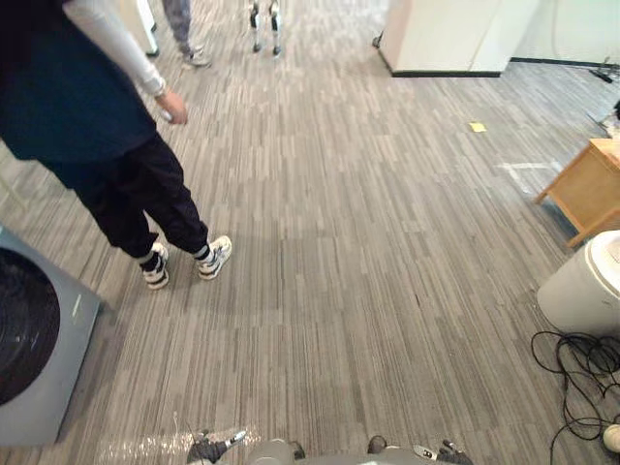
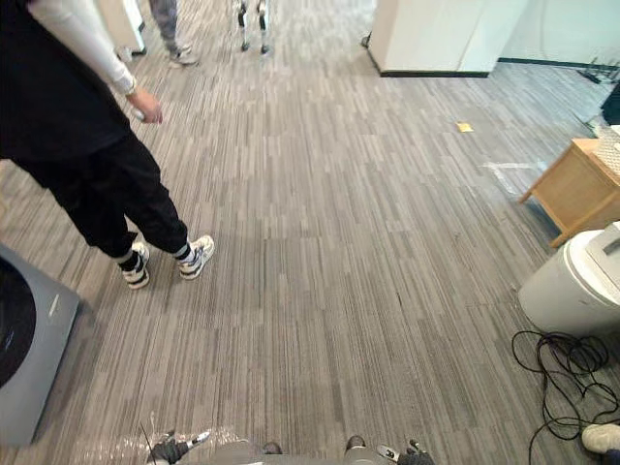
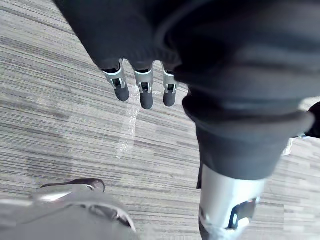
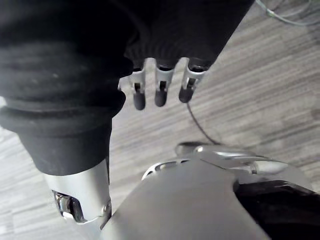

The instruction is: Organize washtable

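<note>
My left hand (image 3: 146, 95) hangs at my side over grey carpet, its fingers straight and relaxed, with nothing in it. My right hand (image 4: 160, 93) hangs the same way on the other side, fingers loose and empty. Both point down at bare floor. At the left edge of the eye views stands a grey washing machine (image 1: 44, 368) with a dark round door. No washtable items are in sight.
A person (image 1: 102, 136) in dark clothes and white trainers stands at the left, close to the washing machine. A white round bin (image 1: 586, 286) and a low wooden table (image 1: 586, 184) are at the right. A white cabinet (image 1: 455, 34) stands far ahead.
</note>
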Controlling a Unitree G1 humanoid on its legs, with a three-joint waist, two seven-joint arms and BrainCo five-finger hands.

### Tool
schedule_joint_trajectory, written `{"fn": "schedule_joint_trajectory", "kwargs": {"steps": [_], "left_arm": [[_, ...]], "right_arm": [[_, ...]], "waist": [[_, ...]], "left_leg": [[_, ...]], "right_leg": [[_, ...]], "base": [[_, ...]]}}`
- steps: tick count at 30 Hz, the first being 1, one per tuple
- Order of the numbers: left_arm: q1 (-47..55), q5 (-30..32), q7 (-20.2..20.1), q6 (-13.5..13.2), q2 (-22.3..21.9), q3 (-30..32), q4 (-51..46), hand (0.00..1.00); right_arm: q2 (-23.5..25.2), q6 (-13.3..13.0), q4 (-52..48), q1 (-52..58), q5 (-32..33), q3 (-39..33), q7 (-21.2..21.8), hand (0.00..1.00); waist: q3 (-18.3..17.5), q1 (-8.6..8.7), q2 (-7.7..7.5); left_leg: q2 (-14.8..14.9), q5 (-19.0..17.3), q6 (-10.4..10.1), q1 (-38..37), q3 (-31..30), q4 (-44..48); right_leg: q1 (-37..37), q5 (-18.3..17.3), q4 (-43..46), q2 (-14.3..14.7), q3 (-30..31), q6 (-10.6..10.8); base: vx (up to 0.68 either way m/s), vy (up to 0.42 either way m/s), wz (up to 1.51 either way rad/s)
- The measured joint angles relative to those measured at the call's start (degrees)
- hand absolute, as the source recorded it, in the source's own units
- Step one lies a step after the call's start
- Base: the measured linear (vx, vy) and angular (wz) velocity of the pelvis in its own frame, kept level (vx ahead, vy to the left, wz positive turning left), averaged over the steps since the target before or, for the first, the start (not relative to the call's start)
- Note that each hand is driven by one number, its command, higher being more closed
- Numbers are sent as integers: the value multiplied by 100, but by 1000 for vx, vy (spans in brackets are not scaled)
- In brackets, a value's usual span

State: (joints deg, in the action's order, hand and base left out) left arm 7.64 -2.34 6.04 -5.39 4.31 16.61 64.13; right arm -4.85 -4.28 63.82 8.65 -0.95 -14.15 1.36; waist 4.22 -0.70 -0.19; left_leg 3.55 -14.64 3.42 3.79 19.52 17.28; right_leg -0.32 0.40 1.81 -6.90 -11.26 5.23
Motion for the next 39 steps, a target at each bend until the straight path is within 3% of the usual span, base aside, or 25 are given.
{"fn": "schedule_joint_trajectory", "kwargs": {"steps": [3,12,15,16,17,18,19,20,21,22,23,24,26,27,29,31,32,33,34,35,36,37,39], "left_arm": [[63,-165,12,8,-1,5,15,0],[212,-208,2,-2,-11,159,-7,0],[249,-197,13,4,12,217,-1,0],[246,-196,13,12,-1,326,3,0],[252,-195,11,14,-50,465,-1,0],[279,-196,13,17,-70,584,15,0],[399,-197,10,38,-77,767,16,0],[543,-187,16,81,-72,894,21,0],[576,-178,23,121,-68,883,16,0],[624,-153,29,181,-29,872,55,0],[588,-151,23,208,-59,823,61,0],[601,-151,15,234,-152,843,65,0],[634,-152,9,242,-202,858,67,0],[638,-151,-3,250,-231,838,66,0],[642,-146,-11,272,-263,835,68,0],[640,-148,-59,275,-252,841,68,0],[675,-148,-96,272,-206,841,95,0],[644,-148,-102,270,-108,856,168,0],[520,-147,-109,284,-68,876,242,0],[476,-140,-117,306,-5,871,268,0],[462,-129,-116,319,24,855,266,0],[461,-68,-114,345,84,800,253,0],[399,-17,-117,373,99,783,239,0]], "right_arm": [[-30,29,1,20,47,188,1,0],[-23,35,9,61,94,573,7,0],[-7,34,14,69,116,570,7,0],[-10,23,30,64,160,556,9,0],[-40,21,53,35,159,559,19,0],[-59,21,61,36,153,575,20,0],[-88,22,62,34,106,656,20,0],[-125,23,52,13,17,841,13,0],[-115,22,52,5,-27,856,18,0],[-30,19,60,-52,-86,809,5,0],[-84,49,62,-60,-119,777,26,0],[-110,93,73,-108,-203,799,17,0],[-107,88,82,-290,-241,812,15,0],[-147,78,106,-366,-311,839,19,0],[-186,89,189,-365,-317,827,20,0],[-164,90,192,-365,-316,778,26,0],[-112,87,258,-291,-316,692,17,0],[5,79,282,-197,-313,476,28,0],[69,72,284,-133,-285,251,51,0],[145,59,264,-79,-221,59,53,0],[164,60,258,-45,-188,42,62,0],[181,65,274,-3,-184,33,119,0],[179,63,266,18,-185,40,142,0]], "waist": [[-53,1,-59],[-252,-15,-253],[-257,-2,-303],[-198,28,-245],[-101,14,-201],[-84,3,-184],[-81,-37,-164],[-79,-76,-166],[-71,-107,-194],[-10,-153,-232],[31,-138,-270],[41,-211,-267],[60,-210,-229],[57,-265,-232],[33,-363,-188],[-3,-350,-214],[-105,-347,-253],[-175,-334,-440],[-129,-304,-507],[-73,-298,-562],[-12,-260,-506],[4,-128,-527],[13,-21,-513]], "left_leg": [[-19,153,-126,-139,61,-263],[-227,351,-74,-234,-7,-593],[-302,294,-106,-219,-113,-594],[-209,84,-166,-106,-227,-240],[11,-263,-392,17,-316,313],[143,-378,-501,35,-335,584],[414,-622,-700,60,-328,1039],[616,-833,-675,58,-295,1355],[647,-850,-666,92,-298,1554],[739,-709,-746,518,-327,2468],[763,-755,-753,755,-397,2729],[682,-780,-681,1094,-454,2626],[585,-678,-728,1556,-557,1912],[540,-202,-678,1783,-674,1213],[518,267,-586,1876,-670,1239],[402,308,-450,2053,-705,1687],[281,147,-252,1999,-632,1833],[65,-177,-103,1888,-535,1930],[-97,-390,56,1607,-514,1983],[-226,-516,150,1273,-506,1953],[-289,-594,201,1027,-527,1930],[-393,-755,285,512,-664,1841],[-467,-847,328,-288,-860,1367]], "right_leg": [[15,61,-112,10,78,-24],[120,258,-365,-68,91,7],[119,180,-230,-141,9,-20],[132,5,24,-115,-49,-90],[208,-257,357,-10,-112,-207],[237,-410,551,86,-110,-293],[255,-723,1153,356,-153,-349],[243,-1136,1839,605,-266,-416],[285,-1336,1951,633,-294,-482],[459,-1638,1636,627,-340,-582],[458,-1652,1558,640,-307,-599],[469,-1644,1430,563,-243,-609],[413,-1652,1306,461,-106,-594],[394,-1710,1276,361,17,-496],[406,-1817,1286,235,187,-341],[435,-1985,1404,64,262,-204],[432,-2105,1582,-57,313,-109],[219,-2187,2342,-301,378,-89],[-156,-1936,3624,-528,521,-210],[-424,-1425,4616,-655,687,-399],[-573,-1009,5173,-715,751,-505],[-700,-808,6070,-710,808,-496],[-908,-1139,6622,-589,652,-610]], "base": [[-94,-42,-18],[-76,-6,4],[-36,65,21],[39,25,41],[34,15,41],[60,-53,28],[70,-111,9],[94,-128,-2],[99,-136,-1],[41,-103,10],[15,-74,15],[17,-25,4],[128,46,-20],[179,104,-34],[263,176,-42],[368,244,-30],[613,318,-21],[672,319,2],[794,368,17],[569,258,29],[579,193,44],[486,114,60],[566,111,52]]}}
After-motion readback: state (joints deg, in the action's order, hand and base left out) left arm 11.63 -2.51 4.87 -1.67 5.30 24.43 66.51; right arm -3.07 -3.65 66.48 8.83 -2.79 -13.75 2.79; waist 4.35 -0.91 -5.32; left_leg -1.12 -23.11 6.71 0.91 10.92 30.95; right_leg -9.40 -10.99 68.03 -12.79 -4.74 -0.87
